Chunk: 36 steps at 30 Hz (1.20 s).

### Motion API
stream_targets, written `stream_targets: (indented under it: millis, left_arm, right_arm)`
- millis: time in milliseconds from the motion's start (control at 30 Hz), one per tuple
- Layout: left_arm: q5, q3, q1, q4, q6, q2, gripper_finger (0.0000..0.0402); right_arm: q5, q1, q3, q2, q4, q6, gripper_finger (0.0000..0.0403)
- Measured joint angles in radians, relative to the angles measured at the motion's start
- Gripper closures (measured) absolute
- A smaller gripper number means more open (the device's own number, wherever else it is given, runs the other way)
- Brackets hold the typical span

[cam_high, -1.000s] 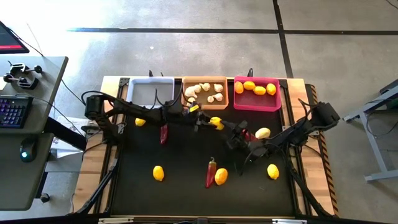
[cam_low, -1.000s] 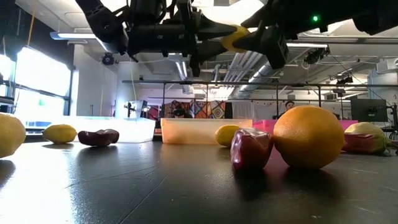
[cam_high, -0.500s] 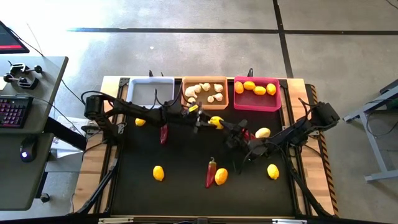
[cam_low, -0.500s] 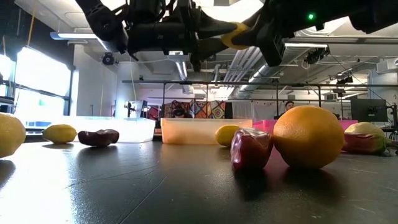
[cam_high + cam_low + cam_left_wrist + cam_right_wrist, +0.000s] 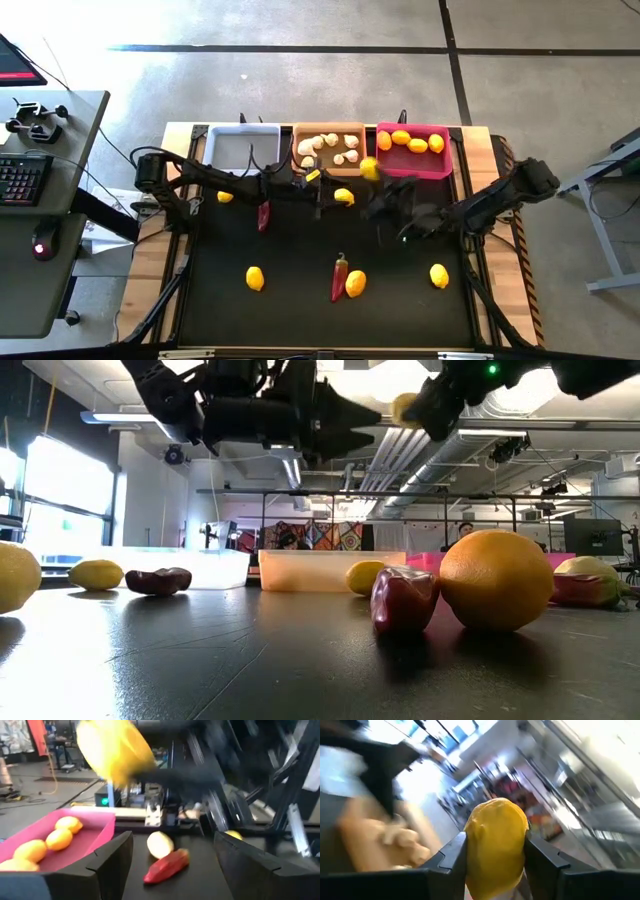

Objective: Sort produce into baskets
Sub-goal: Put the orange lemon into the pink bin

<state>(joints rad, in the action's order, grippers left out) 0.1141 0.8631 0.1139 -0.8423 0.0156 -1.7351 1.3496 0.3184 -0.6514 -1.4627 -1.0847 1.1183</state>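
1. Starting at the mat's 9 o'clock side: the white basket [image 5: 243, 146] sits at 11 o'clock, the orange basket [image 5: 331, 149] with garlic at 12, the pink basket [image 5: 413, 151] with lemons at 1.
2. The left gripper [image 5: 322, 194] hovers near centre, fingers [image 5: 111, 862] spread with nothing between them.
3. The right gripper [image 5: 380, 196] pinches a lemon [image 5: 496, 840] between its fingers, raised by the pink basket's near corner.
4. Loose lemons and a chili [image 5: 339, 276] lie toward 6 o'clock.

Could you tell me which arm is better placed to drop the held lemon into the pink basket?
The right: its gripper already clamps the lemon close by the pink basket, while the left gripper is open and empty.
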Motion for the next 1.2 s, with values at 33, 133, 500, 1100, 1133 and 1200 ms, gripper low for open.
stream_targets:
  millis: [33, 133, 500, 1100, 1133, 1200]
  left_arm:
    - [-0.011, 0.000, 0.000, 0.013, -0.011, 0.000, 0.0136]
    - [-0.038, 0.000, 0.000, 0.031, -0.028, 0.000, 0.0135]
    - [-0.042, 0.000, -0.006, 0.029, -0.036, 0.000, 0.0135]
    - [-0.047, 0.000, -0.006, 0.030, -0.036, 0.000, 0.0135]
    - [-0.047, 0.000, -0.006, 0.030, -0.035, 0.000, 0.0135]
    - [-0.047, 0.000, -0.006, 0.030, -0.028, 0.000, 0.0135]
  right_arm:
    - [0.021, -0.017, 0.000, 0.023, 0.003, -0.003, 0.0265]
    - [0.064, -0.084, 0.015, 0.101, 0.033, -0.056, 0.0265]
    - [0.001, -0.385, 0.091, 0.215, 0.453, -0.622, 0.0265]
    - [-0.892, -0.846, -0.028, 0.167, 1.236, -1.629, 0.0268]
    - [-0.908, -0.857, -0.028, 0.155, 1.238, -1.640, 0.0268]
    - [-0.936, -0.873, -0.028, 0.128, 1.238, -1.660, 0.0268]
